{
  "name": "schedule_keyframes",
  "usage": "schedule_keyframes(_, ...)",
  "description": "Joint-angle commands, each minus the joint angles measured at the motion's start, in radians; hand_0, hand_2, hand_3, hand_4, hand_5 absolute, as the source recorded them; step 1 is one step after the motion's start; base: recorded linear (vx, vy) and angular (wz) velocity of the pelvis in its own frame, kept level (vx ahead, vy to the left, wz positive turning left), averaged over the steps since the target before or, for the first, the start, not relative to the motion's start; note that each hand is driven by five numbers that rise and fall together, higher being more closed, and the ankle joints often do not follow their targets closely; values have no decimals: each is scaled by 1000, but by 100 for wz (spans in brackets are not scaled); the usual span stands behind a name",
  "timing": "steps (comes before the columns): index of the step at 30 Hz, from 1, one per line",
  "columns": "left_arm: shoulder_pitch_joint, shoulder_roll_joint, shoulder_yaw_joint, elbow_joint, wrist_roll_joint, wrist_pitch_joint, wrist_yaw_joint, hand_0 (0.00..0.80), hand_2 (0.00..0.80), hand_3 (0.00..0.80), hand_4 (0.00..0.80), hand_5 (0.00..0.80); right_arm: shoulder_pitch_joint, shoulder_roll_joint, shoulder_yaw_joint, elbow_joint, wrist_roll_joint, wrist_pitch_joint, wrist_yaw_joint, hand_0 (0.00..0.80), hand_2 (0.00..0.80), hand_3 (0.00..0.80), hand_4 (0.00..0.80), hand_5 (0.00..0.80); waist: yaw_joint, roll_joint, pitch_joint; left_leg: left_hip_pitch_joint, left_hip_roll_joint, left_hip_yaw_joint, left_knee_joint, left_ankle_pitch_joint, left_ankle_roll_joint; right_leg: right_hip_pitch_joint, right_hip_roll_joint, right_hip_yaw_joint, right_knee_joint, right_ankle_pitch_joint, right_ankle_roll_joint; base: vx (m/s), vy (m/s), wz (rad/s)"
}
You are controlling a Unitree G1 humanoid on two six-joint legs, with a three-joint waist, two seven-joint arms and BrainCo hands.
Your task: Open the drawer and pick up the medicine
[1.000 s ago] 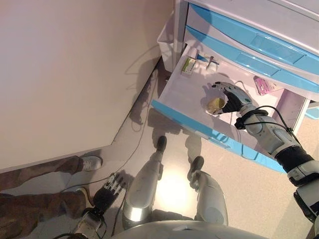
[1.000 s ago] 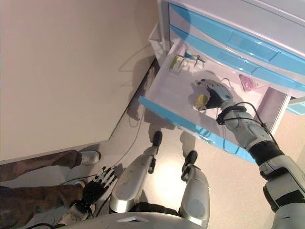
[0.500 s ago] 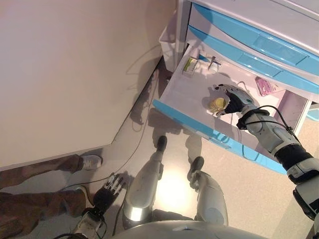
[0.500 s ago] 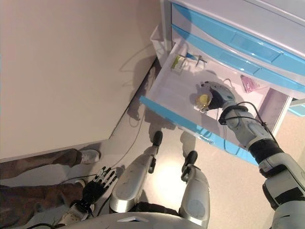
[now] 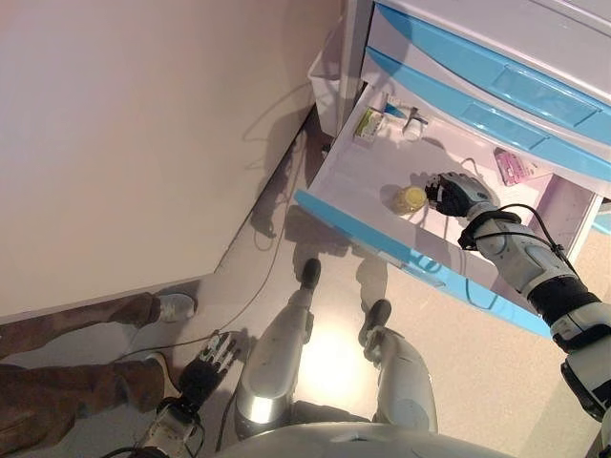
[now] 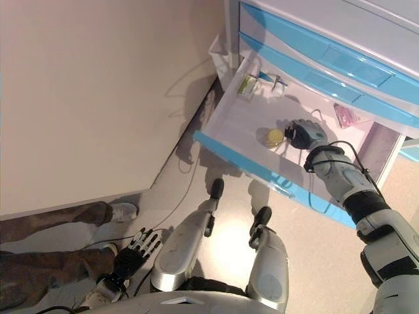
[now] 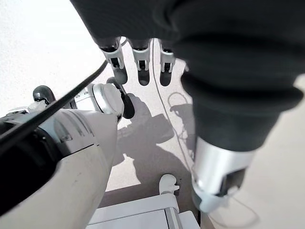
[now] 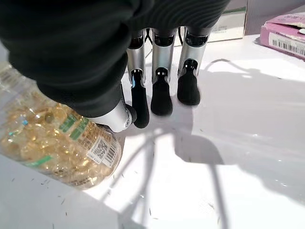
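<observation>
The open white drawer with a blue front (image 5: 348, 221) holds a clear bottle of yellow capsules (image 5: 410, 198). The bottle lies on the drawer floor and also shows in the right wrist view (image 8: 52, 143). My right hand (image 5: 458, 194) is inside the drawer just right of the bottle. Its fingers (image 8: 161, 95) are closing and point down at the drawer floor, holding nothing. The thumb (image 8: 116, 117) rests by the bottle's side. My left hand (image 5: 205, 358) hangs open low by the floor.
A green and white box (image 5: 366, 126) and small white items (image 5: 410, 122) lie at the drawer's back left. A pink box (image 5: 511, 167) lies at the back right. Closed blue drawers (image 5: 477, 81) are above. A white bin (image 5: 329, 72) and a person's legs and shoe (image 5: 177, 307) are to the left.
My right hand was over the bottle with its fingers round it. It has moved right, off the bottle, which stays on the drawer floor. The person's leg has stayed in place.
</observation>
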Motion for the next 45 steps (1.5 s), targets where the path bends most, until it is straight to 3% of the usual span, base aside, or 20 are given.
schedule_keyframes(1,54,33,-40,-42,3,10,-7,0,0,0,0,0,-48,-10,43,-30,6,-21,-16,800,800,800,800,800,6,-8,-23,-20,22,13,141,-151,-25,-22,-35,4,-73,117,30,0,0,0)
schedule_keyframes(7,55,34,-39,-51,5,16,-2,0,0,0,0,0,-45,-10,39,-33,4,-19,-17,800,800,800,800,800,6,-8,-25,-23,21,15,146,-153,-25,-24,-37,4,-71,117,31,0,0,0)
schedule_keyframes(8,54,33,-40,-50,4,14,-4,0,0,0,0,0,-47,-10,39,-34,6,-17,-17,659,659,659,659,659,5,-9,-25,-22,22,16,144,-152,-25,-23,-37,4,-72,118,30,0,0,0)
schedule_keyframes(9,51,33,-41,-50,2,13,-3,0,0,0,0,0,-50,-10,39,-31,9,-15,-17,75,75,75,75,75,5,-8,-24,-22,23,17,143,-151,-25,-23,-36,3,-72,118,30,0,0,0)
schedule_keyframes(10,52,34,-42,-49,0,14,-3,0,0,0,0,0,-49,-10,39,-29,8,-14,-20,0,0,0,0,0,5,-7,-24,-22,23,16,143,-151,-25,-23,-36,3,-71,117,30,0,0,0)
schedule_keyframes(45,56,34,-32,-49,-5,17,-9,0,0,0,0,0,-61,0,60,-66,-24,-40,25,0,0,0,0,0,13,-11,-21,-21,22,14,135,-146,-24,-24,-39,-3,-72,122,36,0,0,0)
